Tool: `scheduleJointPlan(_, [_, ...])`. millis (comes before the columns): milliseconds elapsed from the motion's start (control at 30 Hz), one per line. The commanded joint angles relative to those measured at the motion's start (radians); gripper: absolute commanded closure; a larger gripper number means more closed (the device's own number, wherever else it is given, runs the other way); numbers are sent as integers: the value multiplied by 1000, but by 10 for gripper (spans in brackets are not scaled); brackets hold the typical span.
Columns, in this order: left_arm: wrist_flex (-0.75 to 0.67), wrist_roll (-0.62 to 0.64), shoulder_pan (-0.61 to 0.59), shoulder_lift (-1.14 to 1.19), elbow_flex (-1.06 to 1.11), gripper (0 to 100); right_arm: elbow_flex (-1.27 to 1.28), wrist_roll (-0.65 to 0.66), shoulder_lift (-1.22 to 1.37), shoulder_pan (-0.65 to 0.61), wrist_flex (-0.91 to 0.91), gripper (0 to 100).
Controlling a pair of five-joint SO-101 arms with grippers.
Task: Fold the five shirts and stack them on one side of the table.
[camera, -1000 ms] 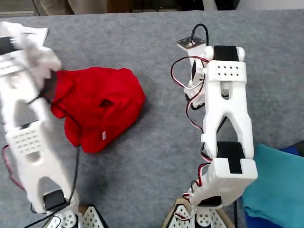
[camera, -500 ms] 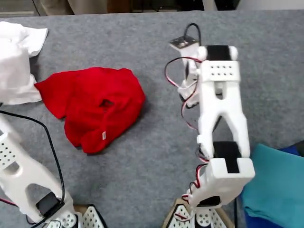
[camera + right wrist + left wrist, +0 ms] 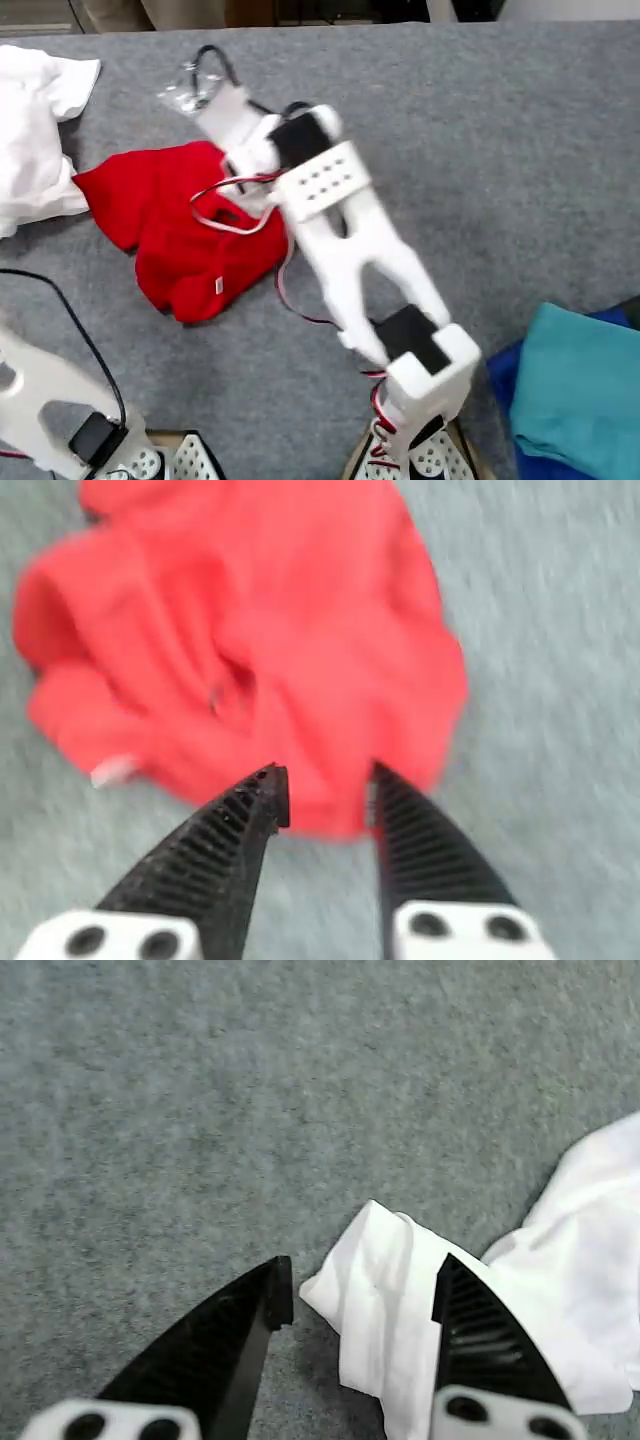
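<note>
Change vs 0.5 s ago: right arm has swung from well right of the red shirt to directly over it. The shirt has not moved.

Right gripper: jaws apart, nothing held, above the red shirt's edge.

Left gripper: jaws apart, empty, over a corner of the white shirt, which lies just left of the red shirt.

Teal shirt: well right of the red shirt.

Surface: grey tabletop.

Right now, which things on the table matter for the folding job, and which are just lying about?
Job:
red shirt
white shirt
teal shirt
blue fabric beneath it, likely a shirt

Not job:
grey table cover
black arm cable
</note>
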Motion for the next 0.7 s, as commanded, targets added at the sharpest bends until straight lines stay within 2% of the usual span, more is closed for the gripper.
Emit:
scheduleJointPlan(0, [14, -77, -48, -73, 5, 762, -15, -146, 91, -28, -84, 755])
scheduleJointPlan(133, [14, -170, -66, -77, 101, 764, -110, -261, 246, -30, -63, 673])
scheduleJointPlan(300, [14, -201, -71, -79, 215, 764, -305, -322, 460, -33, -15, 690])
scheduleJointPlan(400, [14, -201, -64, -79, 249, 764, -438, -368, 578, -15, 43, 760])
scheduleJointPlan(567, [14, -201, -64, -81, 242, 764, -720, -422, 713, 64, 195, 998])
scheduleJointPlan(667, [14, -201, -64, -81, 242, 764, -878, -446, 762, 139, 295, 988])
